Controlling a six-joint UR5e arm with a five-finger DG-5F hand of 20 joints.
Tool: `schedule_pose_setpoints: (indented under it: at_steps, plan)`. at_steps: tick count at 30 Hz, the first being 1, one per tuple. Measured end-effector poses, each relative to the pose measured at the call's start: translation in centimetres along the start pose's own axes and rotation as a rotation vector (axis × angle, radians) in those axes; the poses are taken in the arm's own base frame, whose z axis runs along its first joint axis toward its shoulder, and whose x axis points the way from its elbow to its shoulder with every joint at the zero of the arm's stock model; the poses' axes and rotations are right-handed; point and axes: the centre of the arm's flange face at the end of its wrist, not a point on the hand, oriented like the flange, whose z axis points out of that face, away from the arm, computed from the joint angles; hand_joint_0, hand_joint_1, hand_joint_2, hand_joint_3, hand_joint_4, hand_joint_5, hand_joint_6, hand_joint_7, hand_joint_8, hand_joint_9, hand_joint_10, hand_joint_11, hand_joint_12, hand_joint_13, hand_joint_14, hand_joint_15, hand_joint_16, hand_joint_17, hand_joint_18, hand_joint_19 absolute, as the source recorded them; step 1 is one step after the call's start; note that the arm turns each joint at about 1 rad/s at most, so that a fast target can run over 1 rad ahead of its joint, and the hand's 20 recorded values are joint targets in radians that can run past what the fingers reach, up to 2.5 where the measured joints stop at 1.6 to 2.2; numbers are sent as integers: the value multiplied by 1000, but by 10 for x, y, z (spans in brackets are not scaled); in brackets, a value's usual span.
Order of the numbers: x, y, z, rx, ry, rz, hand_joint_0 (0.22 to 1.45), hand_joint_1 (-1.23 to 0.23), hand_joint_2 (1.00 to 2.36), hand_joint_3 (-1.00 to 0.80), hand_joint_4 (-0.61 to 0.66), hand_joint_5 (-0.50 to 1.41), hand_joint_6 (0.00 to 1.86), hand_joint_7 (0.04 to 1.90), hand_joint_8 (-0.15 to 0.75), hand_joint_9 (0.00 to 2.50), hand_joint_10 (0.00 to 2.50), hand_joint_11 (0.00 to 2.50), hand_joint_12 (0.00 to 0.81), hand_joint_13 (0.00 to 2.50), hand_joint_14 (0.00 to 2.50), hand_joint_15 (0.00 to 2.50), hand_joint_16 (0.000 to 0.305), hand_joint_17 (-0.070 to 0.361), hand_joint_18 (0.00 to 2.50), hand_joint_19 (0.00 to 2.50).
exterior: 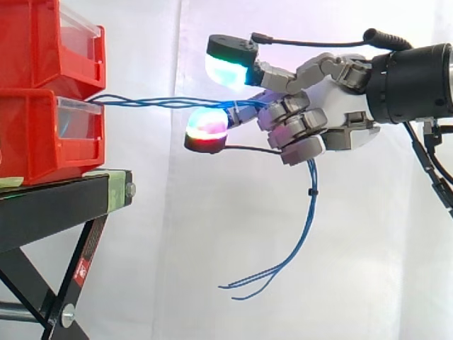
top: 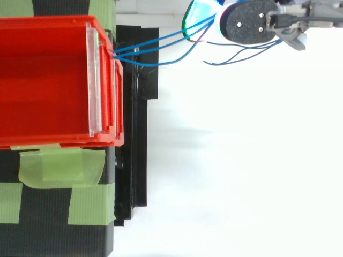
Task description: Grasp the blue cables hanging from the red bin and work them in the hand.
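A robot hand reaches in from the right and has its fingers curled round a small bunch of thin blue cables, gripping them partway along their length. The cables leave the upper lip of the lower red bin, at the left, and run nearly level and fairly taut to the hand. Past the grip they drop in a loose curve, and their free ends splay apart below. One fingertip pad glows cyan and green and sits raised above the strands. Another pad glows red and magenta just beneath them. From above, the cables fan slightly from the bin's front edge towards the hand at the far right. To work them well, the hand would likely need to keep a light, steady hold and roll the strands between its pads. It should also avoid pulling further right, since the stretch to the bin seems to have little slack. The cables look smooth, slim and springy. The two stacked bins are hard, glossy red plastic with clear front panels. They rest on a matte black stand patched with green tape, before a white curtain.
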Motion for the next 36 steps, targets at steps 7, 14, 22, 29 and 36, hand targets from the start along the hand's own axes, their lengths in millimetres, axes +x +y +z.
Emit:
schedule_pose_setpoints:
  at_steps: [7, 14, 22, 29, 36]
  plan:
    - [0, 2, 1, -11, -6, -7, 954, -661, 1015, -681, 304, 499, 12, 1295, 381, 1073, 2500, 2500, 455, 1268, 2500, 1574, 51, 115, 1640, 1355]
    - [2, 10, 5, -32, -9, -19, 953, -675, 1021, -528, 276, 517, 10, 1368, 387, 1070, 2500, 2500, 458, 1271, 2500, 1591, 52, 118, 1642, 1362]
    - [5, 29, 9, -30, -8, -45, 935, -686, 1026, -345, 260, 548, 5, 1438, 393, 1071, 2500, 2500, 464, 1277, 2500, 1602, 53, 118, 1640, 1366]
    - [8, 49, 9, 11, 11, -82, 915, -677, 1031, -175, 263, 544, 4, 1464, 397, 1040, 2500, 2500, 483, 1260, 2500, 1613, 54, 122, 1609, 1321]
    - [8, 49, 6, 38, 25, -101, 912, -677, 1017, -592, 267, 544, 0, 1502, 387, 1015, 2500, 2500, 469, 1234, 2500, 1527, 53, 119, 1570, 1291]
